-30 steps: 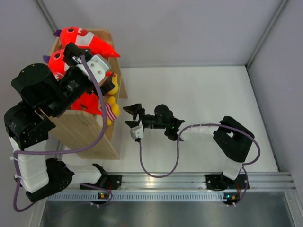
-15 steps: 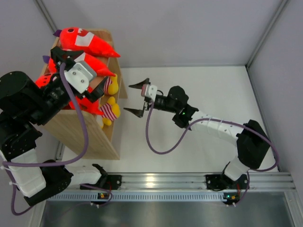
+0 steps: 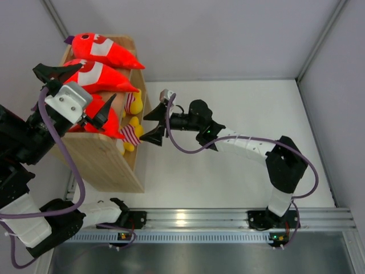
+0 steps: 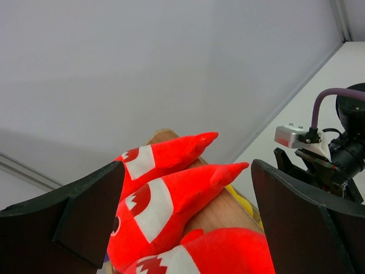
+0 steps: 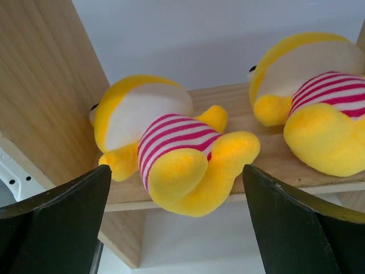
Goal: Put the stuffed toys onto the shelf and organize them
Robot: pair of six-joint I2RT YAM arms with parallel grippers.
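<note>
"Did you catch that? The right pincer (image 3: 149,127) has risen and turned at the open side of the shelf (image 3: 108,165), and its jaws have gone wide. There's nothing in them."

"And the left pincer (image 3: 77,91)?"

"Lifted off the shelf top, also spread wide and empty, hanging over the three red sharks (image 3: 102,50). They lie side by side in the top tray, pointed ends toward the tabletop."

"The yellow toys (image 5: 171,154)?"

"Both are on the board under the tray, stripes showing and feet poking past its edge, right in front of the right pincer."

"So everything's on the shelf?"

"Looks so to me. I'd guess only tidying is left, maybe nudging those two deeper."

"And the room?"

"Plain white tabletop beside the shelf, grey walls (image 3: 228,34) behind it, a metal rail (image 3: 228,220) along the near edge."
</note>
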